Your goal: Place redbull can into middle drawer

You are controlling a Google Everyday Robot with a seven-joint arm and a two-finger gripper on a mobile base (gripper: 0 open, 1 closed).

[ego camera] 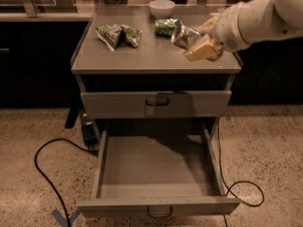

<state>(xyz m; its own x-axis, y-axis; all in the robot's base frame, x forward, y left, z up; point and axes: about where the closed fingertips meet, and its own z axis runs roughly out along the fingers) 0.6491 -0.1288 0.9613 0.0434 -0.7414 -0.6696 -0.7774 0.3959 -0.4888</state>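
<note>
Can (182, 34): slim, silver, shiny round end facing left and toward the camera. Off the surface, above the right part of the cabinet top. Tilted, long axis near horizontal. Blue patches not discernible at this angle.

Gripper (198, 38): above the right side of the top, tan fingers (201, 51) closed around the can's right portion.

Drawer (158, 169): wide, grey metal, pulled fully out below the cabinet. Long side walls, flat bare floor. Thin dark wire handle (159, 213) centred on the front panel. Can is well above and behind it, no contact.
</note>
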